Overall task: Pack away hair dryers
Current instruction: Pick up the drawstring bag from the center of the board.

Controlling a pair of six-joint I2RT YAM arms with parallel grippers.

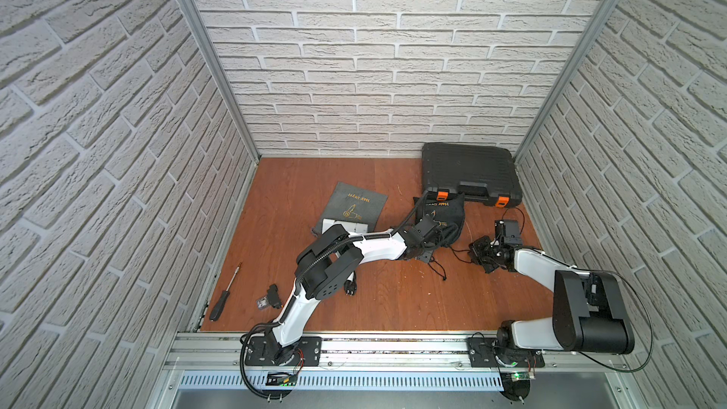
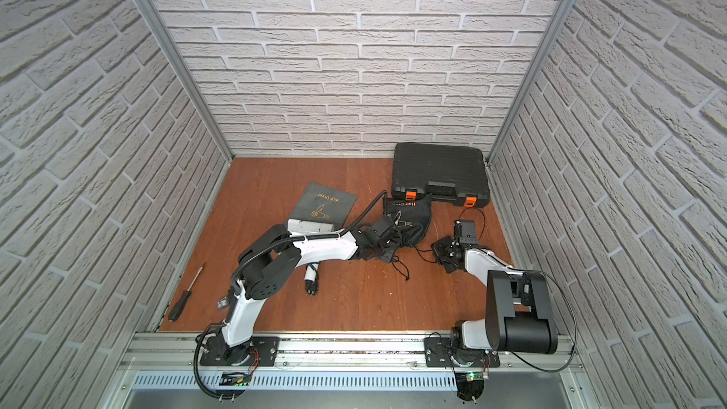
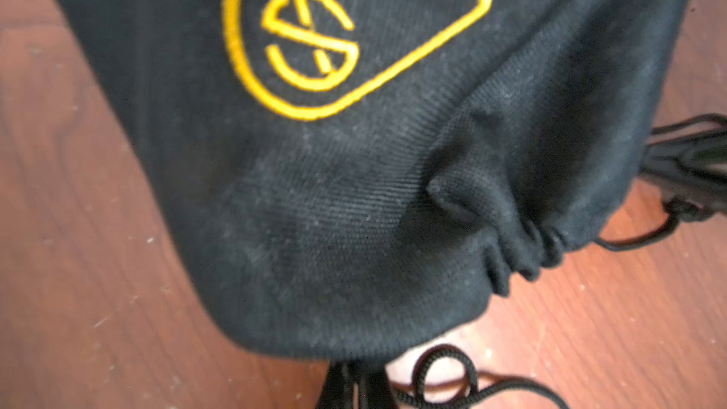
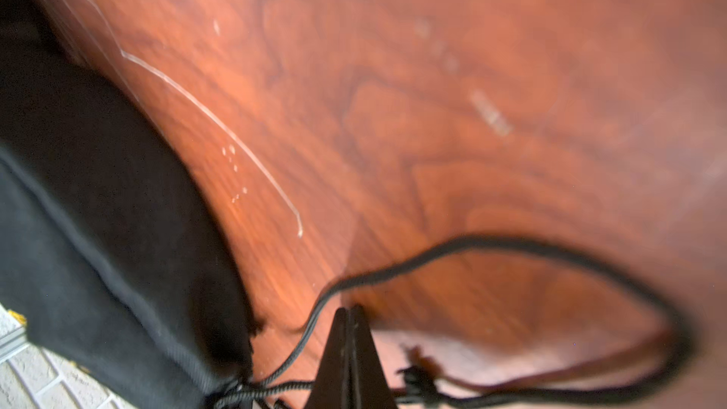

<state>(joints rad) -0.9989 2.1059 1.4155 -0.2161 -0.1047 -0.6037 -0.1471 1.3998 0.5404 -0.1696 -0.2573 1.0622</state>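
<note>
Tugging could slip thin drawstring [image 4: 511, 243] from clamped right gripper [image 4: 349, 312]; left gripper [image 3: 354, 379] clenched at black bag [image 1: 448, 216] mouth, mid-frame.

White-shelled arms [image 1: 377, 249] with black joint housings [image 1: 582, 308] and corrugated black cable [image 1: 369, 236].

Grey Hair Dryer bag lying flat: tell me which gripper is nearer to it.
Left. The left gripper sits at the mouth of the black bag, next over from the grey bag; the right gripper is farther off, beyond the black bag, pinching its drawstring.
</note>
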